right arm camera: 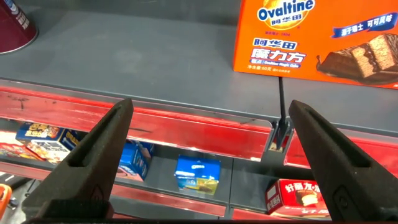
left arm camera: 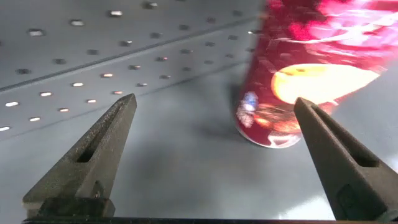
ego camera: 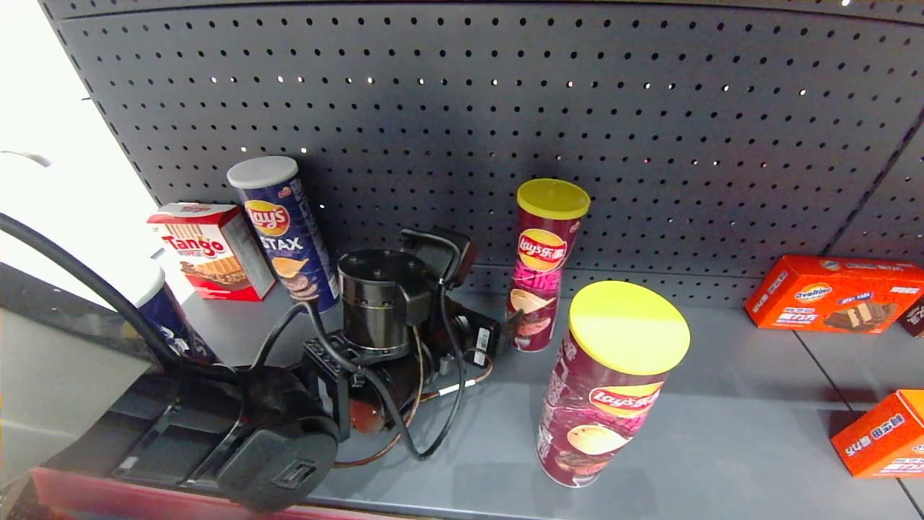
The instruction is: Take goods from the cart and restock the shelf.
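Two maroon chip cans with yellow lids stand on the grey shelf (ego camera: 736, 433): one near the pegboard back (ego camera: 543, 267) and a nearer one at the front (ego camera: 613, 383). My left arm lies on the shelf with its gripper (ego camera: 507, 326) just beside the rear can's base. In the left wrist view the left gripper (left arm camera: 214, 102) is open with nothing between its fingers, and the maroon can (left arm camera: 305, 68) stands just beyond one fingertip. My right gripper (right arm camera: 211, 107) is open and empty, below the shelf's red front rail (right arm camera: 186, 124) near an orange box (right arm camera: 317, 37).
A blue chip can (ego camera: 285, 231) and a red-and-white wafer box (ego camera: 209, 249) stand at the shelf's back left, and another blue can (ego camera: 170, 318) at the left edge. Orange boxes (ego camera: 837, 292) (ego camera: 884, 437) lie on the right. Blue packs (right arm camera: 198, 174) sit on a lower shelf.
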You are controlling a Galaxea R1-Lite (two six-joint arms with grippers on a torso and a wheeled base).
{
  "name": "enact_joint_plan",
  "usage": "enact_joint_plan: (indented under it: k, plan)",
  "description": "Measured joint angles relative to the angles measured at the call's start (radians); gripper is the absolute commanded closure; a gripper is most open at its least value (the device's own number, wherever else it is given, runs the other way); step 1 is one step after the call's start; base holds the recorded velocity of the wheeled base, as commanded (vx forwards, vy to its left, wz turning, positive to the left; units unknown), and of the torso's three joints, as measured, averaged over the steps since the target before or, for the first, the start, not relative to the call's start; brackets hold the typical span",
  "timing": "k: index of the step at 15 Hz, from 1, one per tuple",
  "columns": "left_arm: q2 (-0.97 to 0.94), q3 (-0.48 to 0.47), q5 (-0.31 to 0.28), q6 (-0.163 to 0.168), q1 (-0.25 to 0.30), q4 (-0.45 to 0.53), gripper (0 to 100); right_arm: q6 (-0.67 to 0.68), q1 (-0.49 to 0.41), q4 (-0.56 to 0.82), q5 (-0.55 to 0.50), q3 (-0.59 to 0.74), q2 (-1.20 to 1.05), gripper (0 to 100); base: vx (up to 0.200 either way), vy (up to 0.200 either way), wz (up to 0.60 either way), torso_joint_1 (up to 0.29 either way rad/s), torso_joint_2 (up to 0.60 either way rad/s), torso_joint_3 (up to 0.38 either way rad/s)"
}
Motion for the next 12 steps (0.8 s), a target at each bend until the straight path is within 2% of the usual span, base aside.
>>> enact_joint_plan:
  k: [5, 12]
  plan:
    - [-0.037, 0.041, -0.005, -0.016, -0.018, -0.004, 0, 0.000, 0.000, 0.000, 0.000, 0.000, 0.000, 0, 0.000, 0.000, 0.00, 0.000, 0.00, 0.000]
    - [-0.068, 0.055, -0.004, -0.008, 0.061, -0.006, 0, 0.000, 0.001, 0.000, 0.000, 0.000, 0.000, 0, 0.000, 0.000, 0.00, 0.000, 0.00, 0.000]
